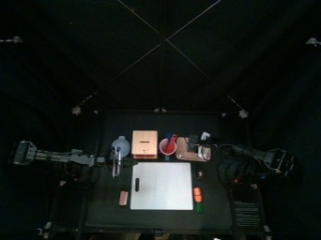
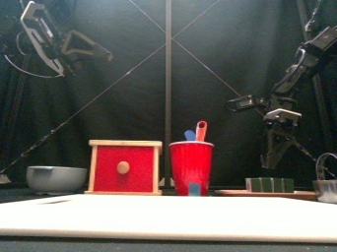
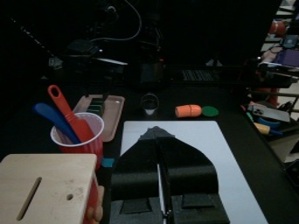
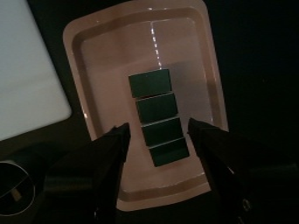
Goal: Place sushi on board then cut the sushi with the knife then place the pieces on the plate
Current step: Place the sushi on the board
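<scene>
Sushi roll of four dark green blocks lies lengthwise in the pink tray, near the white cutting board. The right gripper is over it, jaws spread either side of the blocks. The left gripper hangs above the board, jaws pressed together, holding nothing. A blue knife and a red knife stand in the red cup.

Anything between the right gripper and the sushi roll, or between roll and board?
Nothing visible. The right gripper hangs over the sushi roll on the pink tray, jaws open either side. The white board lies beside the tray; only the tray's rim and a strip of dark table lie between.
</scene>
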`<state>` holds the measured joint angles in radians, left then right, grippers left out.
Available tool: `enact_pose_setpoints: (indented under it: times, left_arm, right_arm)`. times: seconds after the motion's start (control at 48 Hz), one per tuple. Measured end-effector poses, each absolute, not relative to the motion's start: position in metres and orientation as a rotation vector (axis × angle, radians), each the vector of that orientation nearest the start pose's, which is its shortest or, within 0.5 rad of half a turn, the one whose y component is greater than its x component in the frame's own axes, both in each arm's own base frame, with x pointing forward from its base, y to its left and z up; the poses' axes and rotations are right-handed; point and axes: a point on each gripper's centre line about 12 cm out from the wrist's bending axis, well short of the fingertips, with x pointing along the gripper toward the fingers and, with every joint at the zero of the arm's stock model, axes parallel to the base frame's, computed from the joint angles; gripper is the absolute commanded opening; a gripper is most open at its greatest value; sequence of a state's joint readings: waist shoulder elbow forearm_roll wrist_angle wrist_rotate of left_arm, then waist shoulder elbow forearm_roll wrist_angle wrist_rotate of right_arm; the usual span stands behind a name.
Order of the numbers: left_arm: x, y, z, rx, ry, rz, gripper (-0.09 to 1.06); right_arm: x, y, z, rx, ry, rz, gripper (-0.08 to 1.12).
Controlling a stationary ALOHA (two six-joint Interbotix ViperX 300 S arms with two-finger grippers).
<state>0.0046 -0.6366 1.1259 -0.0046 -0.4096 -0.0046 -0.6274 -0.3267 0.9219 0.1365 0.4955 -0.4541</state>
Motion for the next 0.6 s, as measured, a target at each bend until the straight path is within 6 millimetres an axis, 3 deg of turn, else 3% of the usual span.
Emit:
enact_pose_setpoints:
  times: [0.292,0.604]
  left_arm:
    - [0.252,0.001,0.253,-0.008,0.080,0.006,0.00]
    - [0.252,0.002,0.253,-0.019,0.080,0.011,0.00]
  right_arm:
    - [0.217,-0.163,0.137,0.125,1.133,-0.299,0.88]
    - [0.221,-0.164,0.114,0.160,1.176,-0.294,0.87]
